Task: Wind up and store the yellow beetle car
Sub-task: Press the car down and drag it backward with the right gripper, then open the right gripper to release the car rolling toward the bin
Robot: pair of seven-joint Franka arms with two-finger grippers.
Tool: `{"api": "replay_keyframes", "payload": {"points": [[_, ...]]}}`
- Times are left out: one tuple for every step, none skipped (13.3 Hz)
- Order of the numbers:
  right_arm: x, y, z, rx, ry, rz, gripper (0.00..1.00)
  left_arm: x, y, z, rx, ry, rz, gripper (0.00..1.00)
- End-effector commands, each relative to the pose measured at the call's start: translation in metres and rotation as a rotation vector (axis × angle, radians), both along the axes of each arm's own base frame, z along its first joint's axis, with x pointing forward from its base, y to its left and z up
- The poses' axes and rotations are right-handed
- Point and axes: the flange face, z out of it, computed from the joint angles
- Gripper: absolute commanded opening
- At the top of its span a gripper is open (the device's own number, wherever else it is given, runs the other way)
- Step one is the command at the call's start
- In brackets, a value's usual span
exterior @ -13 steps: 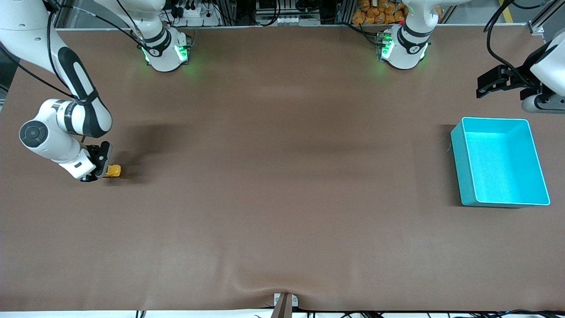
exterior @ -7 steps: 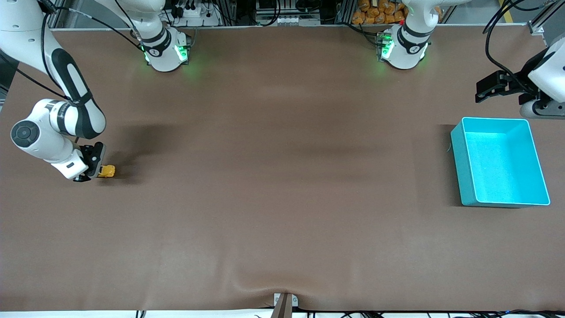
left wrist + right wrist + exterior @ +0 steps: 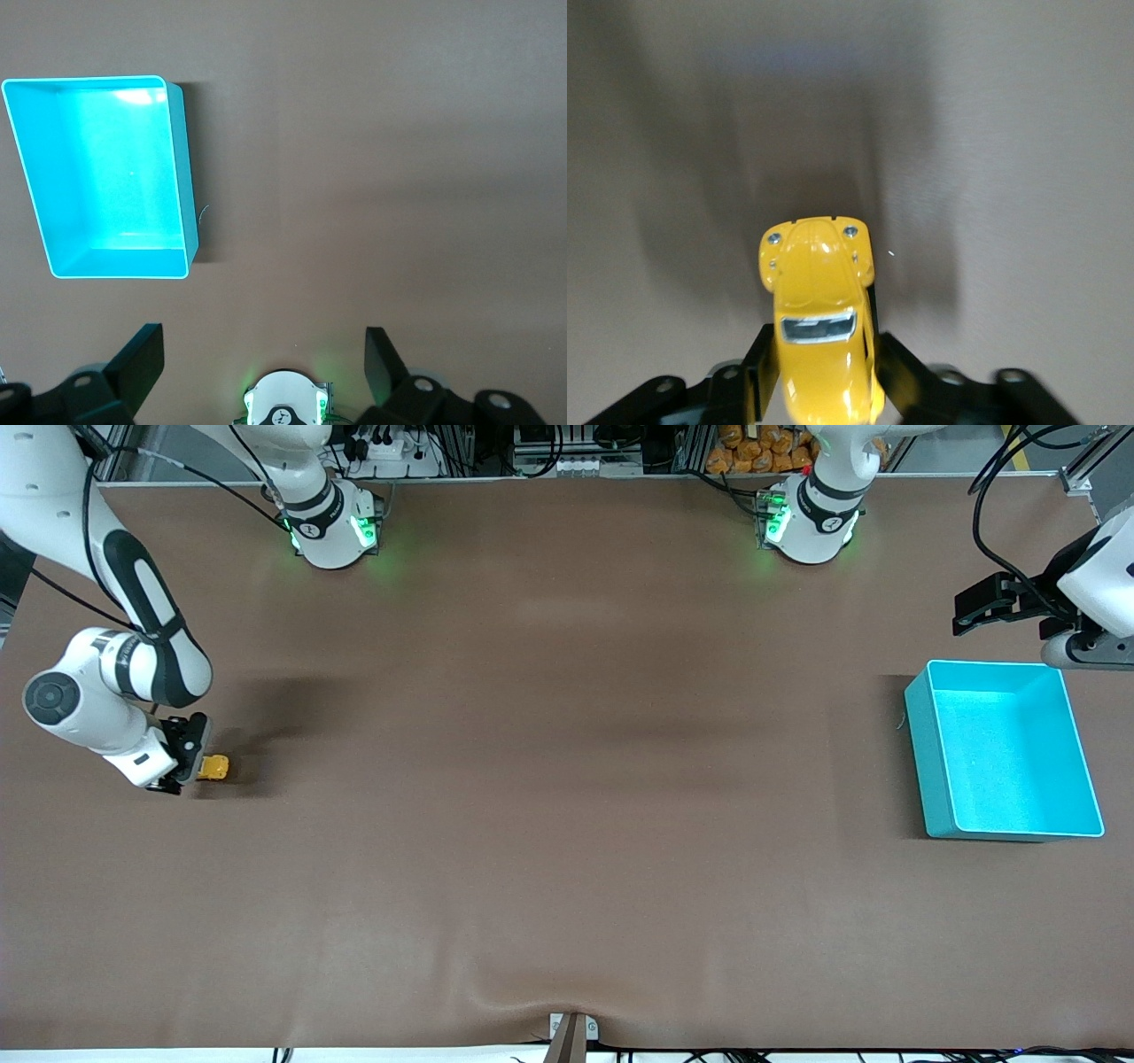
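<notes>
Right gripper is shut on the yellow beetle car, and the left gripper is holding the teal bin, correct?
Not quite. The right gripper is opening to let go of the yellow beetle car, and the left gripper holds nothing: the left wrist view shows it open, above the table beside the teal bin.

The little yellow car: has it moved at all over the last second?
Yes. The yellow beetle car, between the right gripper's fingers, has slid toward the right arm's end of the table, farther from the teal bin.

A brown mat (image 3: pixel 567 779) covers the table; cables and orange packets (image 3: pixel 753 447) crowd its top edge.
</notes>
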Motion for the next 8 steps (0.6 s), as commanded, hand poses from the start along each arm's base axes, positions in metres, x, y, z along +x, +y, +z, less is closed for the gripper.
{"api": "replay_keyframes", "payload": {"points": [[0.008, -0.010, -0.018, 0.005, 0.042, -0.012, 1.00, 0.001, -0.002, 0.003, 0.025, -0.020, 0.012, 1.00], [0.019, -0.011, -0.004, 0.004, 0.063, -0.016, 1.00, 0.001, -0.001, 0.003, 0.026, -0.022, 0.015, 1.00], [0.032, -0.014, 0.011, 0.015, 0.097, -0.029, 1.00, 0.001, -0.001, 0.003, 0.025, -0.022, 0.015, 1.00], [0.040, -0.017, 0.022, 0.038, 0.114, -0.057, 1.00, 0.001, -0.001, 0.003, 0.025, -0.022, 0.019, 1.00], [0.045, -0.018, 0.030, 0.060, 0.124, -0.061, 1.00, 0.001, -0.001, 0.003, 0.026, -0.022, 0.022, 1.00], [0.049, -0.019, 0.036, 0.070, 0.121, -0.057, 1.00, 0.001, -0.001, 0.003, 0.026, -0.022, 0.022, 1.00], [0.052, -0.020, 0.039, 0.073, 0.114, -0.056, 1.00, 0.001, -0.001, 0.003, 0.026, -0.022, 0.022, 1.00], [0.053, -0.020, 0.041, 0.076, 0.109, -0.061, 1.00, 0.001, -0.001, 0.003, 0.026, -0.022, 0.022, 1.00]]}}
